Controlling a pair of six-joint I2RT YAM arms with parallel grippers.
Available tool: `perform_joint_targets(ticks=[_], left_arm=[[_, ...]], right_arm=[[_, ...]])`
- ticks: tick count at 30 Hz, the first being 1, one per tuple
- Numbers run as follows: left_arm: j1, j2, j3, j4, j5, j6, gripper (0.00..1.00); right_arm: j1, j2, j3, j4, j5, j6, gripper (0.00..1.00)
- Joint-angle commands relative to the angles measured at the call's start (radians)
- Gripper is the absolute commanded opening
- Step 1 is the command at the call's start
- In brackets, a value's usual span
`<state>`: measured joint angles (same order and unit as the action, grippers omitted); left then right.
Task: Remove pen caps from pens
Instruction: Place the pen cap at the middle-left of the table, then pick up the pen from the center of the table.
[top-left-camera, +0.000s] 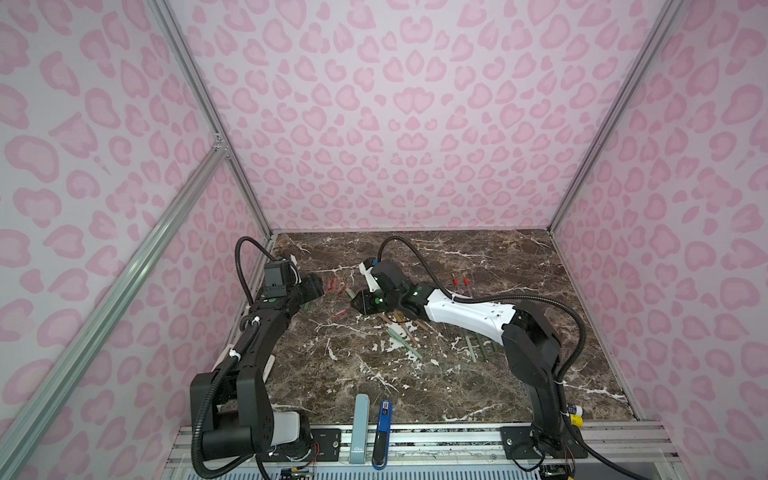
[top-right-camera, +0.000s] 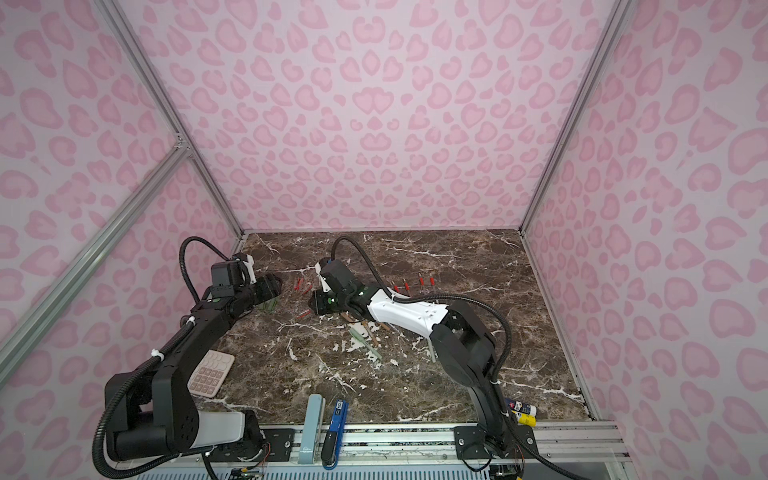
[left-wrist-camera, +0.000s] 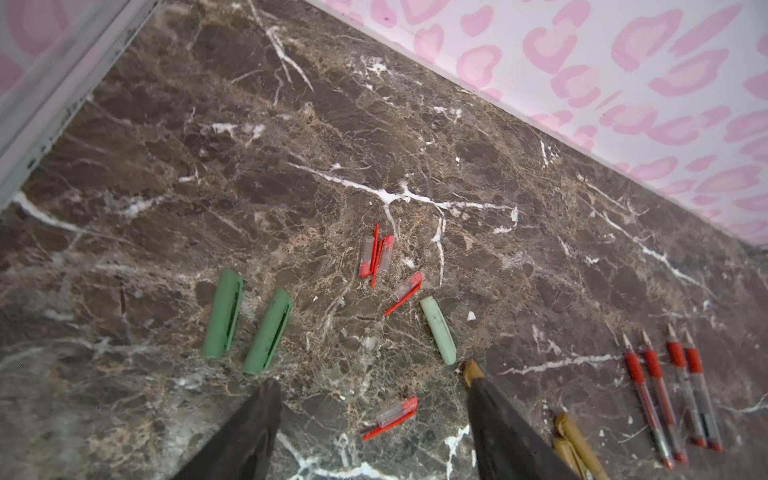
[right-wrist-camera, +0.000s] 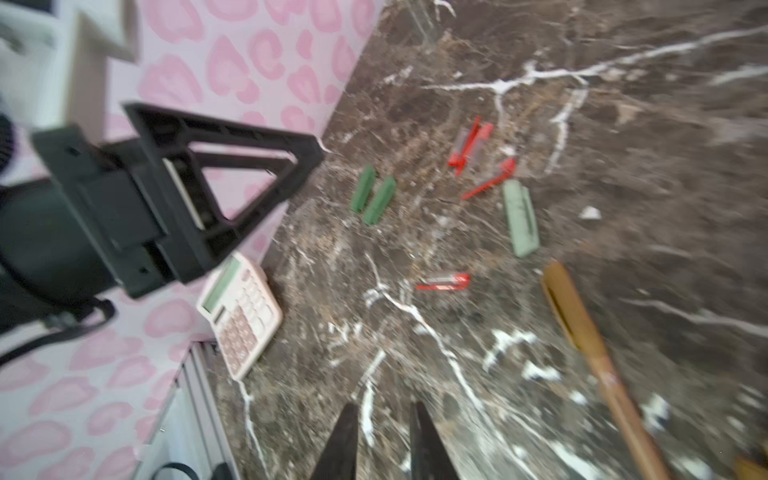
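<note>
A capped tan pen (right-wrist-camera: 611, 374) lay on the table (right-wrist-camera: 665, 187) to the right of the right jaws, long axis diagonal, cap (right-wrist-camera: 559, 291) toward the far left. Those jaws stood slightly parted, empty. The left jaws, wide and empty, hung just left of loose caps (left-wrist-camera: 224, 320).

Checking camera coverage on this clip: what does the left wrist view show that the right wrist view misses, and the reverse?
Only the left wrist view: four red-grip pens lying side by side, tips bare. Only the right wrist view: a pink calculator. Both share two dark green caps, one pale green cap, four loose red caps and a tan pen, though the left wrist view catches only its end.
</note>
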<state>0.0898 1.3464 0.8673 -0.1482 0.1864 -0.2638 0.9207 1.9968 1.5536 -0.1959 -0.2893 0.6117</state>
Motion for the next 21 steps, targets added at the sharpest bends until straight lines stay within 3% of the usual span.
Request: perform_joint_targets(ticks=[1, 7, 21], left_arm=[[-0.007, -0.009, 0.015, -0.027, 0.004, 0.161, 0.75], [-0.042, 0.004, 0.040, -0.077, -0.027, 0.282, 0.79], [-0.071, 0.025, 0.031, -0.078, 0.043, 0.222, 0.82]], right_arm=[[0.001, -0.047, -0.096, -0.118, 0.086, -0.107, 0.34], [-0.002, -0.093, -0.209, -0.230, 0.180, -0.205, 0.37], [-0.009, -0.060, -0.251, -0.329, 0.219, -0.278, 0.32]])
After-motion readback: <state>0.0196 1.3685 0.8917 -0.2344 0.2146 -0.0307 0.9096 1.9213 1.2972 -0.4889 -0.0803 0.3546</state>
